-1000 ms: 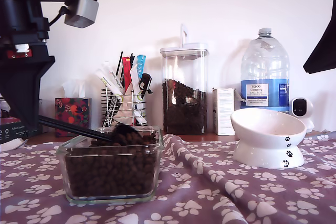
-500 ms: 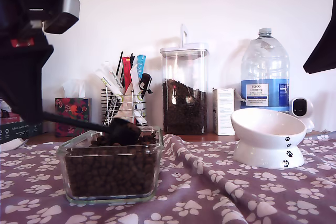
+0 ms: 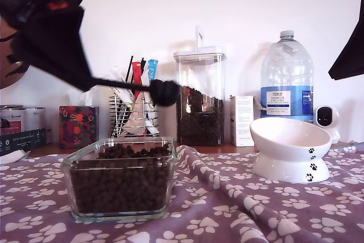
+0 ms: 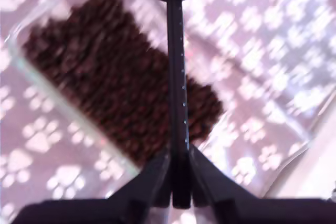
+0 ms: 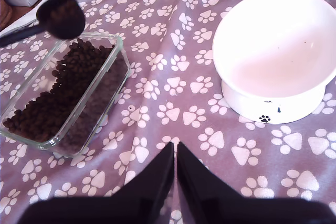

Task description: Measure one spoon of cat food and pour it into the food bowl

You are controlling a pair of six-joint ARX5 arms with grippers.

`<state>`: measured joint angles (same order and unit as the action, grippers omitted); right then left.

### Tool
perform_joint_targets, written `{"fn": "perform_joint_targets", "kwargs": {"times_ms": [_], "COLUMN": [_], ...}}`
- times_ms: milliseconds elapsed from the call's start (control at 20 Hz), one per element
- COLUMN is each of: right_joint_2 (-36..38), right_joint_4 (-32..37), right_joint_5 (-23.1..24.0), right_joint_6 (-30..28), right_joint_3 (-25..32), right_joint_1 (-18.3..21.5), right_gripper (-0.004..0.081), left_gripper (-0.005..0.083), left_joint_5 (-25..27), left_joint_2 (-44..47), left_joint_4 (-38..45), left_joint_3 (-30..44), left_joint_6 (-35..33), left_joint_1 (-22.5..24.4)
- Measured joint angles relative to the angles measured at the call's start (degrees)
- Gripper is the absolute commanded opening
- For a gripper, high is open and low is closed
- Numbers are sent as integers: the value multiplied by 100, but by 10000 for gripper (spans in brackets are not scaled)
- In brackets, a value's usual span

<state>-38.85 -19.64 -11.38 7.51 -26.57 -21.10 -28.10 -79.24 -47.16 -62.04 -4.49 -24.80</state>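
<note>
My first gripper point(image 4: 180, 184) is shut on the thin handle of the black spoon point(image 4: 175, 51). In the exterior view the spoon's cup point(image 3: 166, 92) hangs well above the square glass dish point(image 3: 68, 166), held out from the blurred dark first gripper point(image 3: 90, 79) at that view's upper left. The cup point(image 5: 63, 17) carries brown kibble. The cat food point(image 3: 119, 177) fills the dish point(image 5: 113, 77) below it. The white food bowl point(image 3: 290, 140) with paw prints on its base stands at the exterior view's right and looks empty point(image 5: 273, 51). My second gripper point(image 5: 175, 163) is shut on nothing, above the cloth between dish and bowl.
A paw-print cloth point(image 3: 227, 209) covers the table with a raised fold between dish and bowl. Behind stand a wire rack of sachets point(image 3: 133, 115), a tall clear canister of kibble point(image 3: 199, 98), a small box point(image 3: 242, 120), a water bottle point(image 3: 286, 78) and a tissue box point(image 3: 78, 126).
The spoon has come up out of the kibble in the dish and now hangs high above it. The first arm rose and swung toward the exterior view's upper left.
</note>
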Motion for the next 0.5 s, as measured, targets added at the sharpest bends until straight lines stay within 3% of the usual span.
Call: {"fn": "perform_joint_targets", "kwargs": {"times_ms": [250,500], "right_joint_2": [0,0], "right_joint_4": [-203,-299], "right_joint_5": [551,693], "right_joint_6": [168,278], "right_joint_3": [-2,-11], "right_joint_1": [131,592], "right_gripper": [-10,-10], "left_gripper": [-24,-24], "left_joint_5": [-214,-249], "left_joint_2": [0,0], "left_joint_4": [702,940], "left_joint_3": [0,0], "left_joint_6": [459,614], "left_joint_1": [-61,-299]}}
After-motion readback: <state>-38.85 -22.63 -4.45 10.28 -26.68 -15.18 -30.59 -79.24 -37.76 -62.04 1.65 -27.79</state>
